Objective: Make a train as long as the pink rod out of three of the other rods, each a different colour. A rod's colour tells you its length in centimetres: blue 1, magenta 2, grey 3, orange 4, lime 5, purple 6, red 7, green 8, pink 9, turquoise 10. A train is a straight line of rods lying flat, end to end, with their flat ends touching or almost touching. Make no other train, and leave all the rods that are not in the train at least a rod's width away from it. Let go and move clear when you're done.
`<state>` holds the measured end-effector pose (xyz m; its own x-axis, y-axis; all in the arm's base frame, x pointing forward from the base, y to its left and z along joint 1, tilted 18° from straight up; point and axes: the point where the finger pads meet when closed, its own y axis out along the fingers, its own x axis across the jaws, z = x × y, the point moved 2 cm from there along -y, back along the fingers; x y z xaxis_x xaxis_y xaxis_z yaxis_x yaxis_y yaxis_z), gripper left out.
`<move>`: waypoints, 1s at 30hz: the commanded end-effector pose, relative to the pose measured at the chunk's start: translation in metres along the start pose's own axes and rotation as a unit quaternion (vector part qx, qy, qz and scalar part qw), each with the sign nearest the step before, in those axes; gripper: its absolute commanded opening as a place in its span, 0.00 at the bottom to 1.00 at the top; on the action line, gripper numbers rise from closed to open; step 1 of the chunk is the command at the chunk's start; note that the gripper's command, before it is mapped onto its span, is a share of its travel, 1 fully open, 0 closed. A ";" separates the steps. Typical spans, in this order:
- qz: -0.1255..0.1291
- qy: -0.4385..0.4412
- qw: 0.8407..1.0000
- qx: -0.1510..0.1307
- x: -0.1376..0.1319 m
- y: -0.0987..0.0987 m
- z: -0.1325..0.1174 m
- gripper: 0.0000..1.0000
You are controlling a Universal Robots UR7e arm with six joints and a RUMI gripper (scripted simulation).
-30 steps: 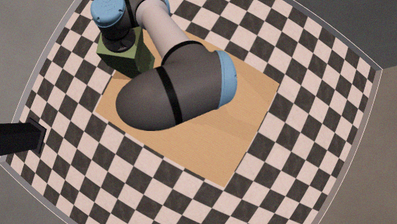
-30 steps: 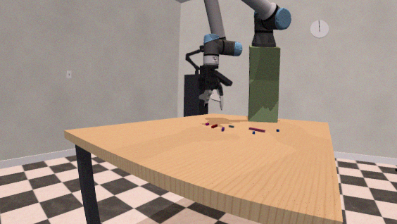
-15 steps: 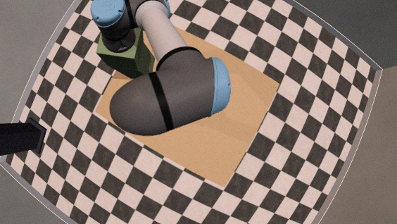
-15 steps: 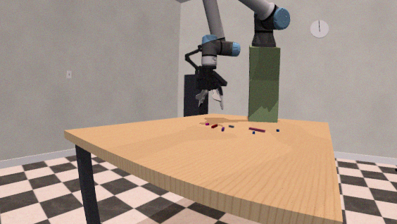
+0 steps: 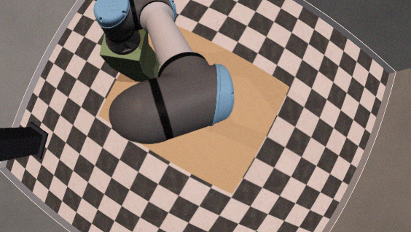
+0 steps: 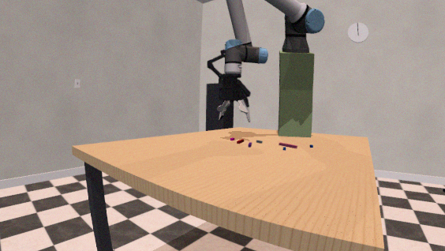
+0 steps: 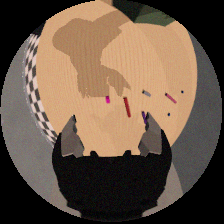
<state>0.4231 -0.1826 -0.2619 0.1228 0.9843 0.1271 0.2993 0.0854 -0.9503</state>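
I am hovering above the table (image 6: pixel 276 205) with my gripper (image 7: pixel 110 114) spread wide and holding nothing. No train is forming yet: the pink rod (image 7: pixel 171 98) is lying at two o'clock, the red rod (image 7: pixel 127 107) at twelve, all rods scattered apart.

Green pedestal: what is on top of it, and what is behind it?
The arm's dark base joint stands on the green pedestal. Behind it only grey wall shows; whatever lies directly behind is covered.
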 end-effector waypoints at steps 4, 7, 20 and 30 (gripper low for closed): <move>-0.001 -0.035 0.999 -0.002 -0.007 0.000 0.001 1.00; -0.001 -0.041 0.999 -0.003 -0.008 0.000 0.001 1.00; -0.001 -0.053 0.999 -0.003 -0.009 0.000 0.001 1.00; -0.001 -0.054 0.999 -0.003 -0.009 0.000 0.001 1.00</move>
<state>0.4201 -0.1894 -0.2632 0.0193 0.9950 0.0978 0.3026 0.0874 -0.9491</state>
